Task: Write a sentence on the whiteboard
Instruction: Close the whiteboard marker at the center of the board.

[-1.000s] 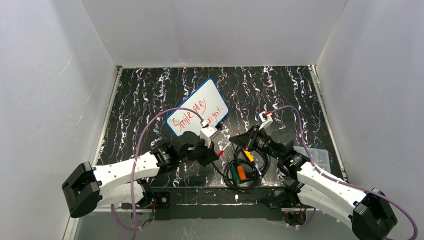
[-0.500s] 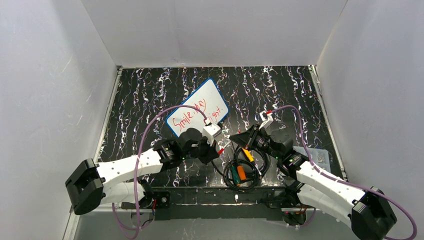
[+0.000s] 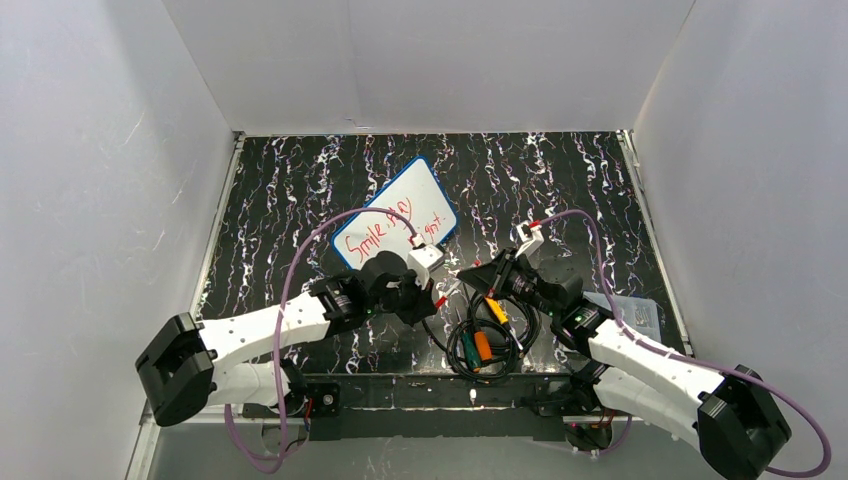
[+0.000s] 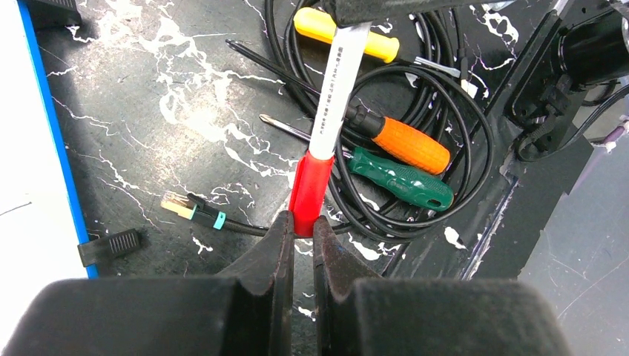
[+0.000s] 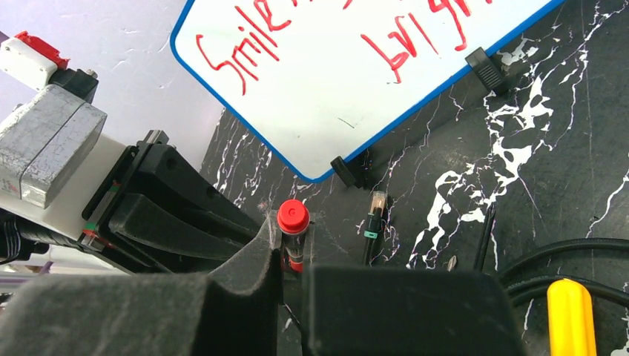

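The whiteboard (image 3: 395,213), white with a blue rim, lies tilted on the black marbled table; its corner also shows in the right wrist view (image 5: 326,81). The sentence (image 3: 385,228) is in red marker in two lines, starting "Smile" (image 5: 245,44); my left arm covers part of it. A white marker (image 4: 334,96) with a red cap (image 4: 310,189) spans between both grippers. My left gripper (image 4: 300,226) is shut on the red cap. My right gripper (image 5: 293,248) is shut on the marker, whose red end (image 5: 294,215) shows between its fingers. Both grippers meet just below the board (image 3: 450,290).
A coil of black cable (image 4: 445,148) lies near the front edge with an orange (image 4: 412,144), a green (image 4: 400,178) and a yellow screwdriver (image 4: 345,33) on it. A network plug (image 4: 189,210) lies beside the board. A clear plastic box (image 3: 635,315) sits at the right.
My left arm has edged slightly away from the front and to the right, toward the right gripper. Both grips are unchanged.
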You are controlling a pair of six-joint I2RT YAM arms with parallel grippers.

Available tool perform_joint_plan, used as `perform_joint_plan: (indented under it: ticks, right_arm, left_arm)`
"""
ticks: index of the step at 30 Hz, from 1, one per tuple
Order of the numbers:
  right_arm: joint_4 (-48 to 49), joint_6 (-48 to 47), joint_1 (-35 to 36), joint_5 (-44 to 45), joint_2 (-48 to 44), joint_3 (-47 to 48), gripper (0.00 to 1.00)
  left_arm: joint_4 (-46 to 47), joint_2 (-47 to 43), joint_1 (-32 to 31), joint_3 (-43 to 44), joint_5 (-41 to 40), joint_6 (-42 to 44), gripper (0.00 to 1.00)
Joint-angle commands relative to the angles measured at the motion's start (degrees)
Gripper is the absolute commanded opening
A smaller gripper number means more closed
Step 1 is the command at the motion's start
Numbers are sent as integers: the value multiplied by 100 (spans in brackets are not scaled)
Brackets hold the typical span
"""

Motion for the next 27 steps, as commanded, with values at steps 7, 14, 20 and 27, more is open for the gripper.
perform_joint_plan:
  ticks: [7,14,20,27]
  right_arm:
    - [-367,65,396,-923,223,-225,1]
    - [-355,132,457,-919,204,-327,1]
    - [-347,145,506,-889,222,-367,1]
    - [-294,159,580,-876,310,-379,1]
  left_arm:
    - [1395,33,123,860,86,92,0]
    - [1526,156,132,1018,93,75,0]
    - [1606,235,167,1149,97,70,0]
    - [1698,312,198,1283,125,37,0]
